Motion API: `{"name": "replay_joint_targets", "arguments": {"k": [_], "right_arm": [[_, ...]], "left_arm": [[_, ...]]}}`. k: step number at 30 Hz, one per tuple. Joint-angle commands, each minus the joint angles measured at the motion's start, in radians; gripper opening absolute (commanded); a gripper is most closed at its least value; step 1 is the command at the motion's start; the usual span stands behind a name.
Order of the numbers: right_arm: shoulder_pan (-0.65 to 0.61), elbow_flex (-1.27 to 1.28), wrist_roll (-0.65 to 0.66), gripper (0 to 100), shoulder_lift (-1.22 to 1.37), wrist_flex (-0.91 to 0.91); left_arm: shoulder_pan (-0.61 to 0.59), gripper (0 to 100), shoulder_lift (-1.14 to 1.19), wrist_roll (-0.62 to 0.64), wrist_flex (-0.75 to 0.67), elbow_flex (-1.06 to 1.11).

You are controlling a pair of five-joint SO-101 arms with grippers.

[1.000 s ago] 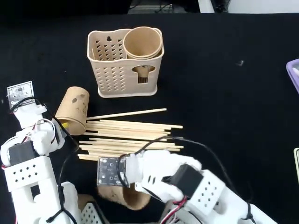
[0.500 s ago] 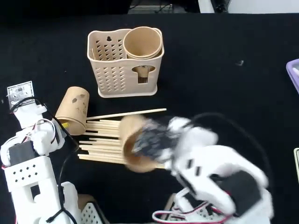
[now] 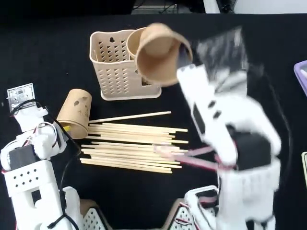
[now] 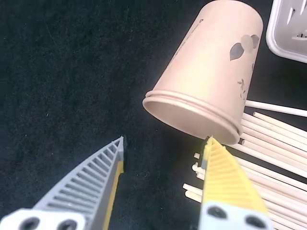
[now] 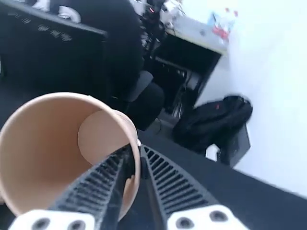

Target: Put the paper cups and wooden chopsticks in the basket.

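Observation:
My right gripper (image 5: 135, 154) is shut on the rim of a paper cup (image 3: 160, 53) and holds it in the air, tilted, over the right side of the beige basket (image 3: 115, 79). In the right wrist view the held cup (image 5: 57, 143) shows its open mouth. Another paper cup (image 3: 133, 42) stands inside the basket, mostly hidden behind the held one. A third cup (image 3: 75, 113) lies on its side on the black table, left of a spread of wooden chopsticks (image 3: 134, 146). My left gripper (image 4: 163, 146) is open, just short of that lying cup's (image 4: 211, 91) rim.
The chopsticks (image 4: 268, 153) lie close beside the lying cup's mouth. A purple object (image 3: 301, 74) sits at the table's right edge. The arm bases stand along the front edge of the black table (image 3: 230, 86).
My right arm has lifted the paper cup from the table's front edge, carried it over the chopsticks and up to the basket. The left arm has kept still.

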Motion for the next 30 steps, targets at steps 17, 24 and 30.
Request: {"name": "replay_joint_targets", "arguments": {"k": [17, 24, 30], "right_arm": [[0.031, -1.21, -0.196, 1.0, 1.073, 0.407], [0.026, -1.543, -0.195, 1.0, 1.196, 0.568], [-0.011, -1.636, -0.189, 1.0, 1.198, 0.654]], "left_arm": [[-0.002, 27, -0.017, -0.002, -0.008, 0.007], [-0.002, 27, -0.017, -0.002, -0.008, 0.005], [-0.007, 27, -0.017, -0.002, -0.008, 0.005]]}}
